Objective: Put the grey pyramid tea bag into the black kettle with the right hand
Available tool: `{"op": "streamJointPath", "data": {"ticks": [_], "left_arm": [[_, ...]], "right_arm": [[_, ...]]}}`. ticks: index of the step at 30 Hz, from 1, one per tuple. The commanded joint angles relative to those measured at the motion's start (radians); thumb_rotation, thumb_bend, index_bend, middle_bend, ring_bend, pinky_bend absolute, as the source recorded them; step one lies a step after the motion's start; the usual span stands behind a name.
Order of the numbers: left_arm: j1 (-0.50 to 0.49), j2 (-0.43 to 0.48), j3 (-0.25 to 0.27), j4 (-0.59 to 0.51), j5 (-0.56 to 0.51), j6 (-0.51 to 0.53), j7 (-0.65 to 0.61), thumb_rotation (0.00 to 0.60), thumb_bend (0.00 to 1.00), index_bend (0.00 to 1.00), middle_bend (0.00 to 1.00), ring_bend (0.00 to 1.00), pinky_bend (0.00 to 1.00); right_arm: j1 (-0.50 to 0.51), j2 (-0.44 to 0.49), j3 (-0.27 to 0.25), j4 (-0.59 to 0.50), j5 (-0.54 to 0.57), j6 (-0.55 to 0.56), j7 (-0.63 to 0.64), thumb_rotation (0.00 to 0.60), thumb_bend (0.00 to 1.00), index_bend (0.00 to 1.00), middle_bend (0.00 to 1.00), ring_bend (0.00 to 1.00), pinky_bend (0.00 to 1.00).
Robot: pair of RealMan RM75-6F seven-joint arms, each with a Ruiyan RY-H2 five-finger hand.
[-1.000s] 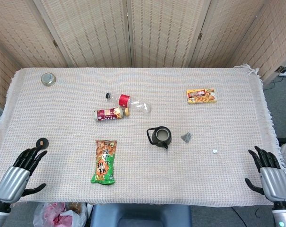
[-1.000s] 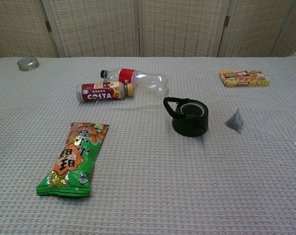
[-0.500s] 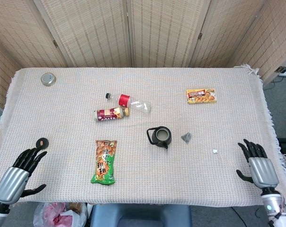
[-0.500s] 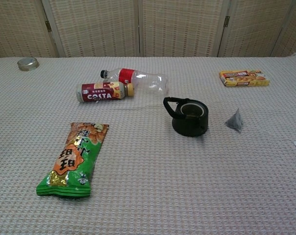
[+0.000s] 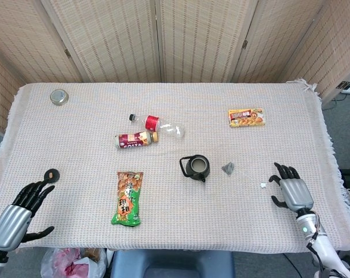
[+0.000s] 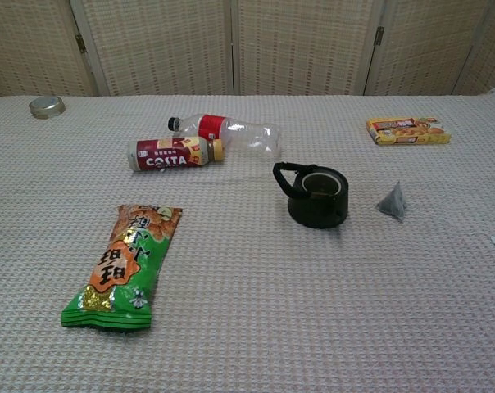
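The grey pyramid tea bag [image 5: 228, 168] [image 6: 392, 202] lies on the woven cloth just right of the black kettle [image 5: 196, 167] [image 6: 316, 196], whose top is open and whose handle points left. My right hand [image 5: 292, 189] hovers over the table's right side, fingers spread, empty, a fair way right of the tea bag. At the lower left edge my left hand [image 5: 19, 210] is held open with nothing in it. The chest view shows neither hand.
A green snack packet [image 5: 127, 198] lies left of the kettle. Two bottles [image 5: 146, 132] lie behind it, a yellow snack box [image 5: 246, 117] at the back right, a tin lid [image 5: 59, 97] far left. A white scrap [image 5: 262, 185] lies near my right hand, a dark disc [image 5: 51, 174] by my left.
My right hand has moved down and leftward from the table's lower right corner toward the tea bag. The left hand has barely moved. The objects have not moved.
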Motion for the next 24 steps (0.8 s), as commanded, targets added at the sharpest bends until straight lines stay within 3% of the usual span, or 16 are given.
{"op": "streamJointPath", "data": {"ticks": [1,24], "left_arm": [[0.000,0.000,-0.001,0.000,-0.004,-0.002,-0.002,0.600,0.15,0.00,0.00,0.00,0.11],[-0.015,0.008,-0.003,0.004,-0.016,-0.033,-0.024,0.600,0.15,0.00,0.00,0.00,0.11]], "right_arm": [[0.023,-0.017,0.004,0.029,0.022,-0.034,-0.005,0.600,0.26,0.36,0.00,0.00,0.00],[0.084,-0.132,-0.003,0.159,0.084,-0.062,-0.123,0.600,0.31,0.41,0.00,0.00,0.00]]}}
